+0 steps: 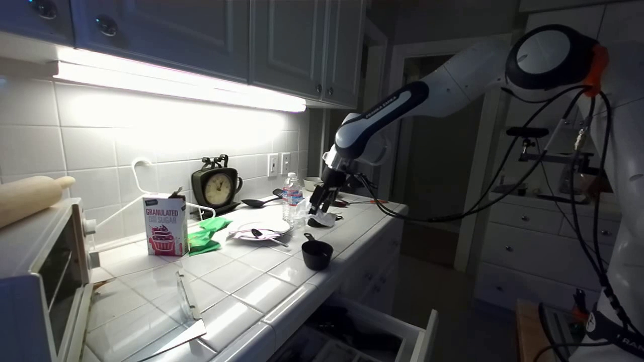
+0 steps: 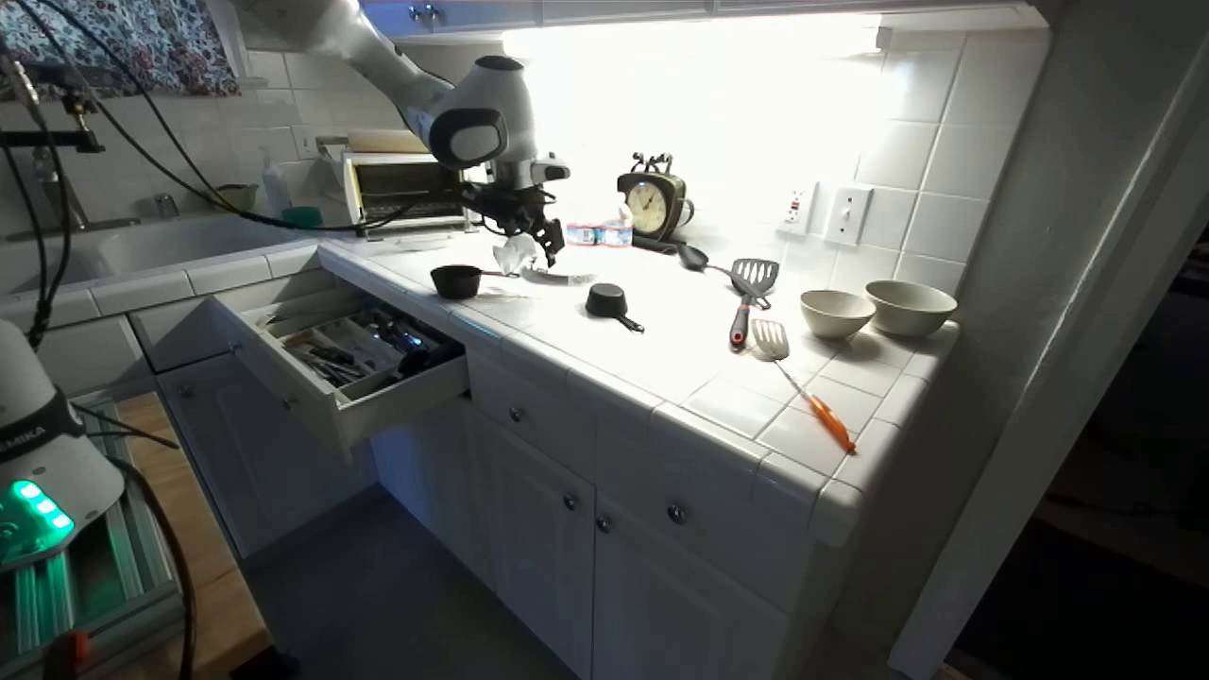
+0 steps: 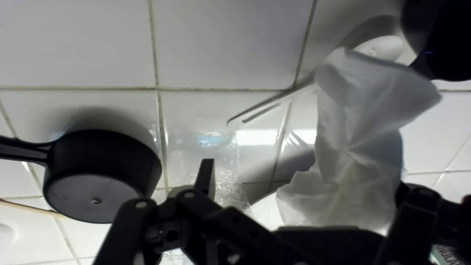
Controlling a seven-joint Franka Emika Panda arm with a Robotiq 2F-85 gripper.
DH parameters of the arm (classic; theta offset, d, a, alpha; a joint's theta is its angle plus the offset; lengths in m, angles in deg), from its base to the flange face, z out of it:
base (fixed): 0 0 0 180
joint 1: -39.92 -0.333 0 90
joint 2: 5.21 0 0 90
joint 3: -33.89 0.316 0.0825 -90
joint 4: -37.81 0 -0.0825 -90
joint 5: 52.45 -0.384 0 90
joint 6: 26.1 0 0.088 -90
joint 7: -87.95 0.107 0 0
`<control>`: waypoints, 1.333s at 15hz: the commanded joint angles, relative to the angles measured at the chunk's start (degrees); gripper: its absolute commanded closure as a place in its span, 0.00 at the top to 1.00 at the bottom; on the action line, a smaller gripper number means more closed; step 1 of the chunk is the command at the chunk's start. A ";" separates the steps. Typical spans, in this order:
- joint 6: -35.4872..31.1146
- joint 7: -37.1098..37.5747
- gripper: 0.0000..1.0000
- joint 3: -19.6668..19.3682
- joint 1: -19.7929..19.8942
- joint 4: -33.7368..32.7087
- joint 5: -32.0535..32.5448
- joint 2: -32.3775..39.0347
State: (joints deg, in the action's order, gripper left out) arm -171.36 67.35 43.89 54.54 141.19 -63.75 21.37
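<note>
My pincer (image 3: 309, 180) gapes wide, a crumpled white sheet (image 3: 353, 147) between its jaws; a black cup (image 2: 457, 281) at the front edge of the counter (image 2: 680, 373), a second cup (image 2: 607, 300) and, farther back, a bottle (image 1: 291, 197) crowd me.

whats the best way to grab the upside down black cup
The black cup rests with its flat base up, so I'd probably grip its round wall from straight above: it is exposed, while the handle sits low by the tiles. Pinching crosswise to the handle should keep clear of it.
</note>
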 commanded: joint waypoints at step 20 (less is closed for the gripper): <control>-11.84 0.72 1.00 1.36 -4.95 11.52 -2.98 -1.06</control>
State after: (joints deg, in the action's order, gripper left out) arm -181.85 67.79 44.69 49.75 151.57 -65.20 20.45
